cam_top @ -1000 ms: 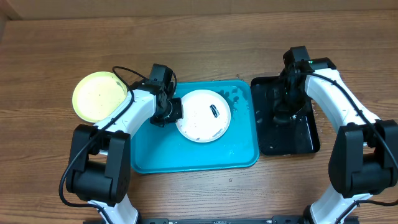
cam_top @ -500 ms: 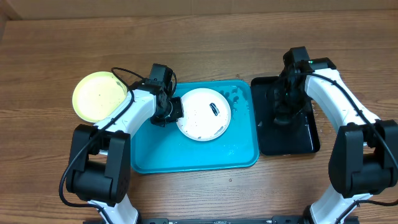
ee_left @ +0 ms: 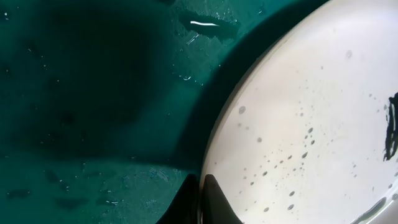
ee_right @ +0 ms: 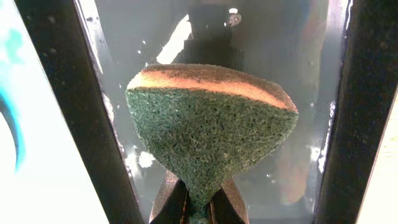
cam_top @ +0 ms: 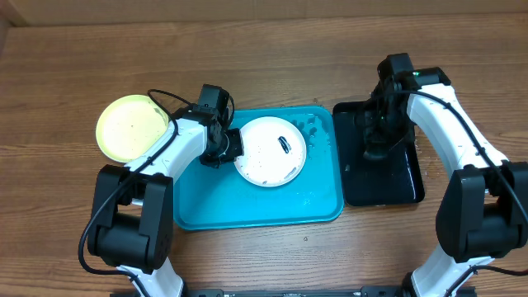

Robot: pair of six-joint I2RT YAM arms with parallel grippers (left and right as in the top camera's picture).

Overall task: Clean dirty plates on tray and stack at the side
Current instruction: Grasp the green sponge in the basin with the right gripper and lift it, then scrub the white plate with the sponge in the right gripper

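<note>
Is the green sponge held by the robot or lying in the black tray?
Held. Jaws of the right gripper pinch the sponge by its narrow end, over the black tray.

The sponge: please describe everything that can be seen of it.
The sponge is a rough dark green scouring pad backed by orange foam, seen as a band along its far edge. The jaws of the right gripper are shut on its near end, pinching it into a fan shape. It is over the wet black tray; whether it touches the floor is unclear.

Robot lab bench: two arms (cam_top: 165, 157) mounted at a wooden table (cam_top: 272, 49).
</note>
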